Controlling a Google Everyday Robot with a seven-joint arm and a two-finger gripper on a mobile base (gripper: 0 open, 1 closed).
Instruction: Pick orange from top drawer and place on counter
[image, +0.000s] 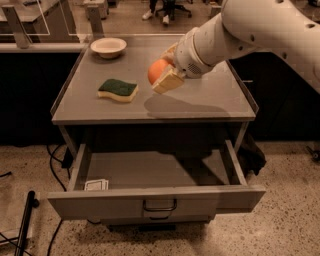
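My gripper (164, 71) is shut on the orange (157, 71), a small round orange fruit, and holds it a little above the middle of the counter (205, 97), casting a shadow on it. One pale finger pad (169, 80) shows in front of the fruit. The white arm reaches in from the upper right. The top drawer (150, 197) is pulled open below the counter, with its dark handle (159, 205) at the centre of the front panel. The drawer's inside is partly in shadow.
A green-and-yellow sponge (117, 90) lies on the counter left of the orange. A white bowl (108, 47) stands at the back left. A small white card (96, 185) lies in the drawer's front left corner. Cables and a dark pole (25, 222) are on the floor at left.
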